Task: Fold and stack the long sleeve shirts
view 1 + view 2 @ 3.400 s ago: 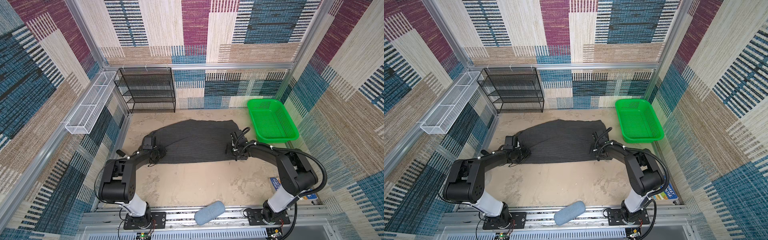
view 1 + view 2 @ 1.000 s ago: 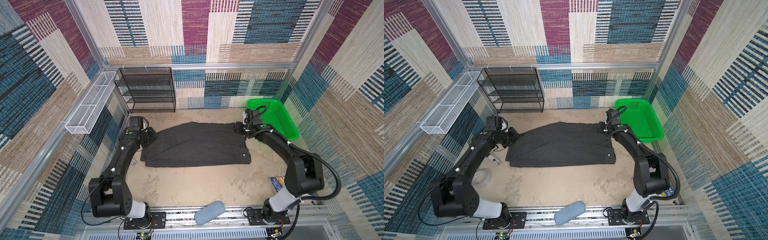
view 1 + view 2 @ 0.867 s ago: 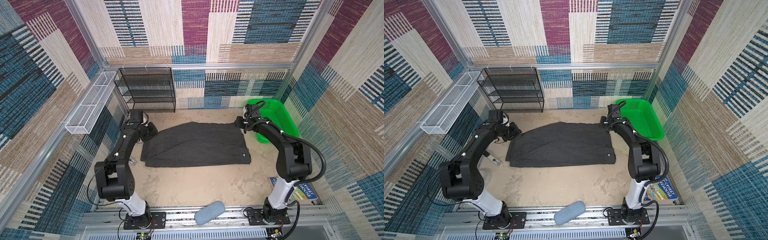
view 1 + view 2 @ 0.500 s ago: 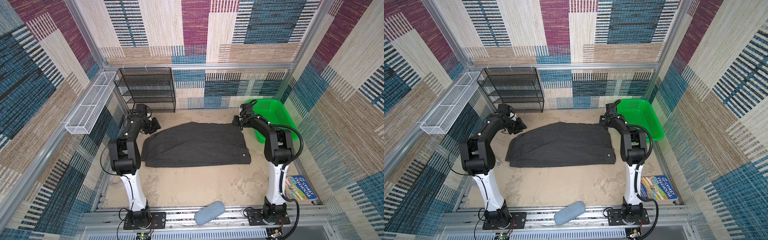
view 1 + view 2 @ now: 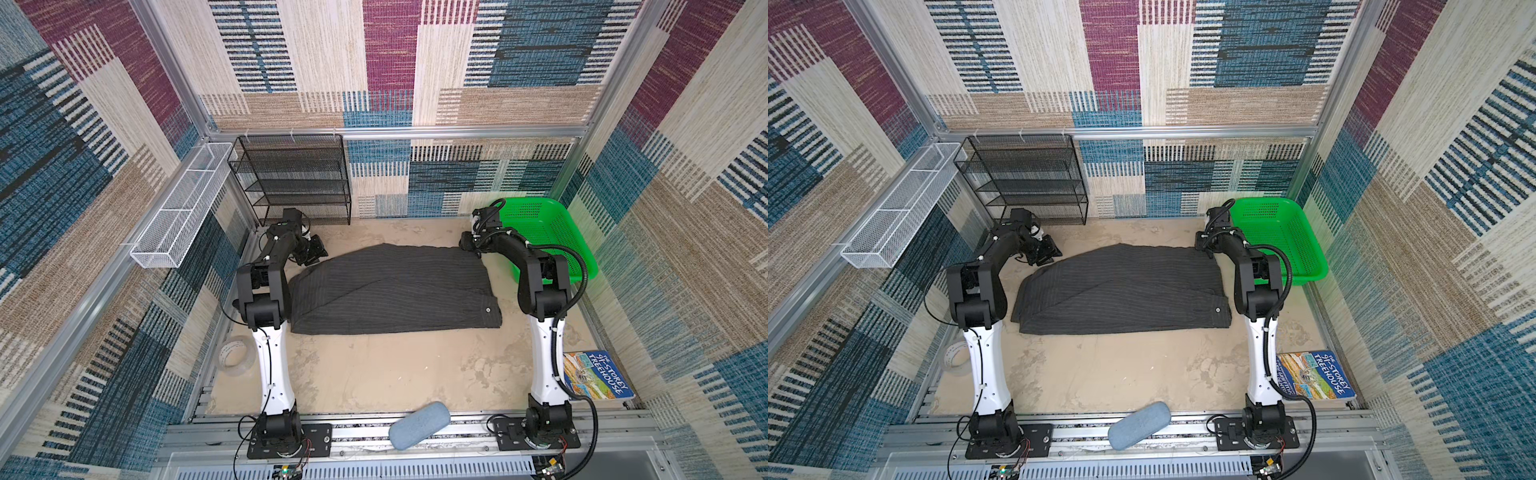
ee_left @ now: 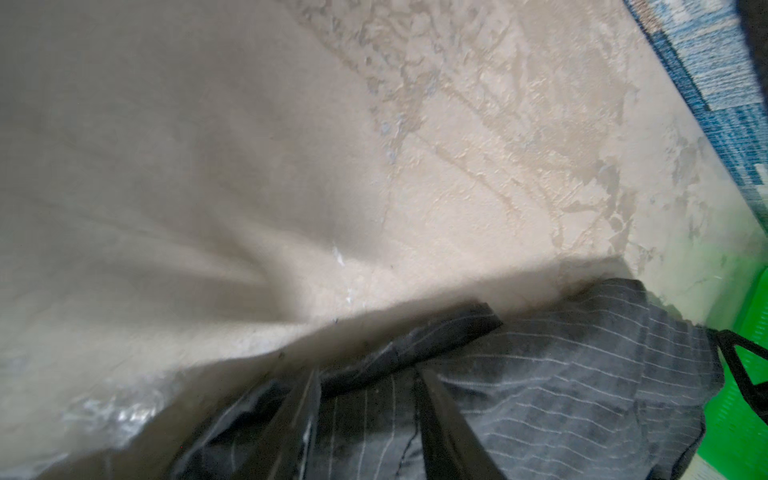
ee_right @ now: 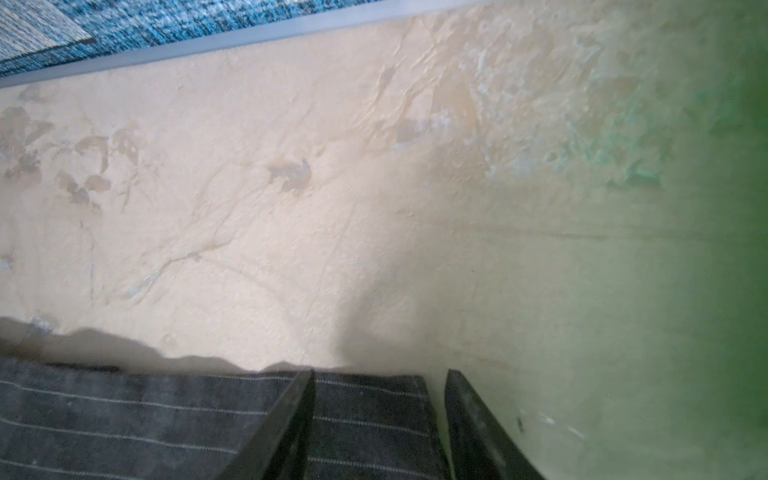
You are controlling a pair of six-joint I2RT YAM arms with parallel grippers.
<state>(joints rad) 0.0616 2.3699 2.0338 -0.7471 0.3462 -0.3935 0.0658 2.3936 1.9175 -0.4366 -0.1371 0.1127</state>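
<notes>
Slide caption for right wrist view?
Open right claw over a corner of dark charcoal pinstriped fabric shirt on beige tabletop.

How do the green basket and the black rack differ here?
The basket is bright green perforated plastic; the rack is black wire mesh. The basket is one low open tray at the back right; the rack stands tall with several shelves at the back left. Both look empty; the shirt lies on the table, outside both.

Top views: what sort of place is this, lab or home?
Most likely a robot data-collection cell, not a home: aluminium frame lined with carpet tiles, two arms bolted to a front rail, props like the shirt and green basket.
</notes>
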